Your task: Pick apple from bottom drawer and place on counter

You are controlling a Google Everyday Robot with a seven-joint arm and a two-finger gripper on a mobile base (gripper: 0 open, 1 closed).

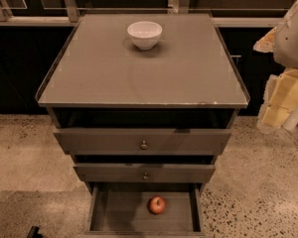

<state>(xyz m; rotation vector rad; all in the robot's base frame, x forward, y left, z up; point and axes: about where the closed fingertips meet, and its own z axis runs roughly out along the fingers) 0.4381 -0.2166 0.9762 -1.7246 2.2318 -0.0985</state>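
Note:
The small red apple lies on the plank floor of the open bottom drawer, right of its middle. The counter is the flat grey-brown cabinet top above it, with a chipped pale front edge. My gripper, pale yellow under a white arm, hangs at the right edge of the view. It is beside the counter's right front corner, well above and to the right of the apple, and touches nothing.
A white bowl stands at the back middle of the counter. Two wider drawers with brass knobs are partly pulled out above the bottom drawer. Speckled floor surrounds the cabinet. A small dark object sits at the bottom left.

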